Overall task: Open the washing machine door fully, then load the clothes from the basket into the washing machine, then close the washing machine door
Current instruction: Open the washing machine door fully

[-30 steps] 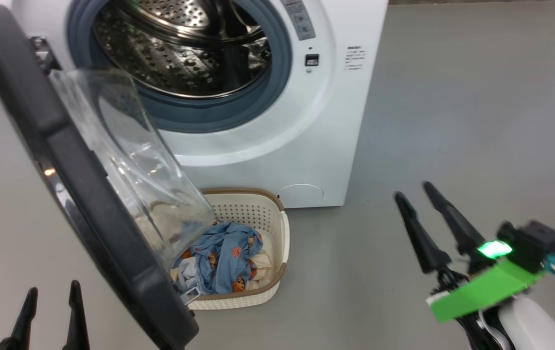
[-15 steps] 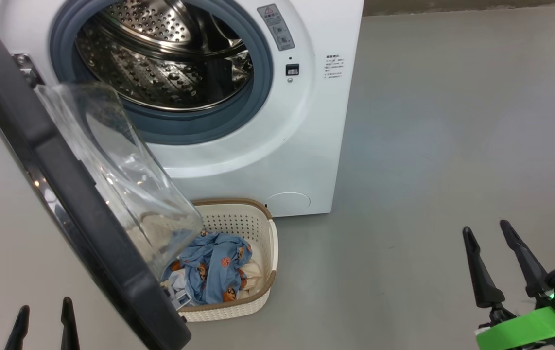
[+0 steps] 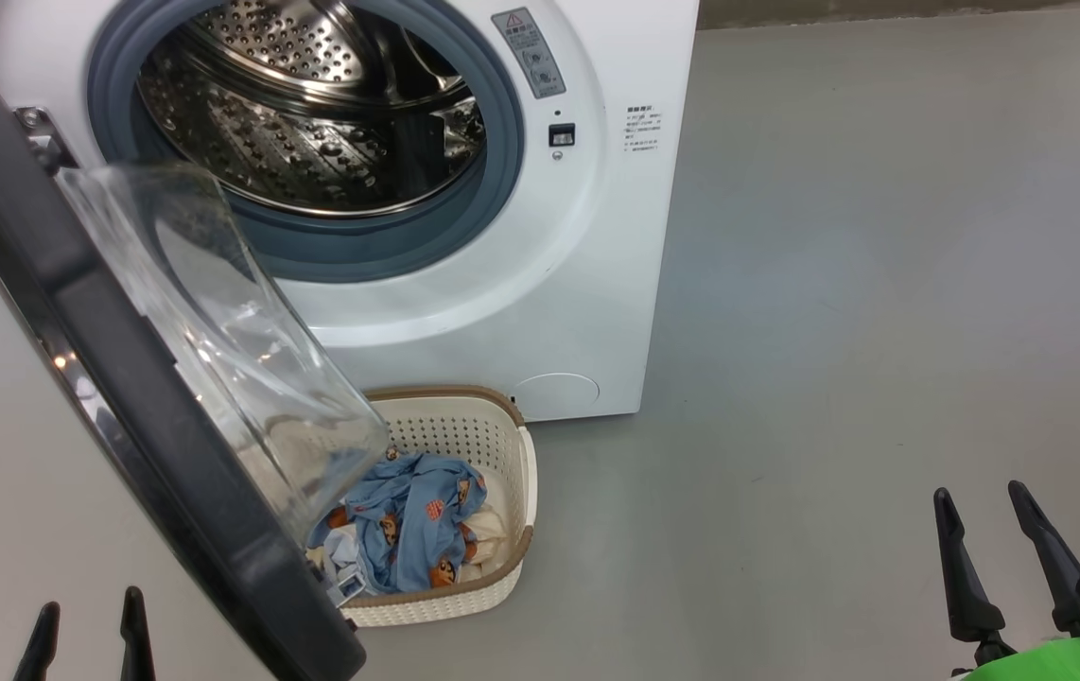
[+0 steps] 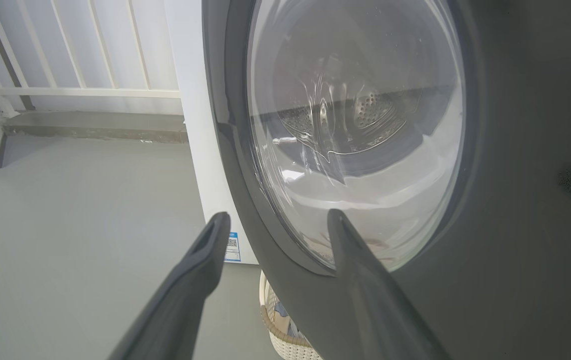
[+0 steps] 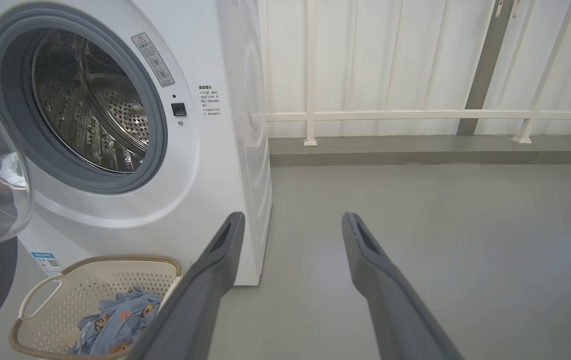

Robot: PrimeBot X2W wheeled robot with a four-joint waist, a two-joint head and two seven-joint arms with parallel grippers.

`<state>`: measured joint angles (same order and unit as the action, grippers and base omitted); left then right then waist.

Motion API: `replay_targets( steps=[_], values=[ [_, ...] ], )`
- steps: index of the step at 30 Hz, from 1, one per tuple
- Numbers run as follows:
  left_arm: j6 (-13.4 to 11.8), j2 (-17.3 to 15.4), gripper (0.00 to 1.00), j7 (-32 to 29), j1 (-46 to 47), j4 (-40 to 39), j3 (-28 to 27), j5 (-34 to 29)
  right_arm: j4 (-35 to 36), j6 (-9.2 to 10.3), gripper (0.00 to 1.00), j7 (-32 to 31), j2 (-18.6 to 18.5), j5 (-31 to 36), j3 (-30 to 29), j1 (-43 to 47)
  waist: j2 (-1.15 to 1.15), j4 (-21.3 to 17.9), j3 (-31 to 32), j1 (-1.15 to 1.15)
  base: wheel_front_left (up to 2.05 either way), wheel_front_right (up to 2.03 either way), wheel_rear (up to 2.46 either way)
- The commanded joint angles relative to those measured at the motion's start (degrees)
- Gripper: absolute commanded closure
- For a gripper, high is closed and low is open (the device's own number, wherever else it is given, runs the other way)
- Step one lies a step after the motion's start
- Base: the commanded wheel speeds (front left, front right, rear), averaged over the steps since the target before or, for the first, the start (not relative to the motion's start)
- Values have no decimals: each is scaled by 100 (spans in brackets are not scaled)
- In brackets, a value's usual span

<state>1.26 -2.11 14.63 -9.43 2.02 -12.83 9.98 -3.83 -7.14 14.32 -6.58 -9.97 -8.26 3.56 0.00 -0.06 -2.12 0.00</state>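
Observation:
The white washing machine [image 3: 597, 236] [image 5: 215, 165] stands at the top left with its steel drum [image 3: 304, 104] exposed. Its black door [image 3: 105, 378] [image 4: 515, 200] hangs swung out to the left, the clear glass bowl [image 3: 228, 331] bulging inward over the basket. The cream basket [image 3: 483, 426] [image 5: 95, 285] sits on the floor below the opening, holding blue printed clothes [image 3: 408, 530] [image 5: 115, 320] and some cream cloth. My left gripper [image 3: 86, 605] [image 4: 275, 220] is open at the lower left, outside the door's face. At the lower right my right gripper [image 3: 980, 492] [image 5: 290, 220] is open, well away from the basket.
Grey floor [image 3: 880, 284] stretches wide to the right of the machine. A white railing [image 5: 415, 115] on a low kerb runs behind it. A blue label [image 5: 45, 262] marks the machine's lower front.
My right gripper has drawn back to the lower right corner of the head view, away from the machine. The head camera shifted slightly. Door, basket and clothes stay put.

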Motion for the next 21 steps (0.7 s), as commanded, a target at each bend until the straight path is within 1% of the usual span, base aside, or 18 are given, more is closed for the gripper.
replay_targets(
  steps=[1, 21],
  values=[
    [-18, -76, 0, 37, 111, -151, -189, 26, 88, -35, 0, 67, -42, 90, 84, -29, 0, 3, -8, 0, 0, 0, 0],
    [46, -76, 0, 37, 110, -104, -237, -13, 36, -35, 0, 68, -2, 183, 92, -28, 0, 47, 60, 0, 0, 0, 0]
  ],
)
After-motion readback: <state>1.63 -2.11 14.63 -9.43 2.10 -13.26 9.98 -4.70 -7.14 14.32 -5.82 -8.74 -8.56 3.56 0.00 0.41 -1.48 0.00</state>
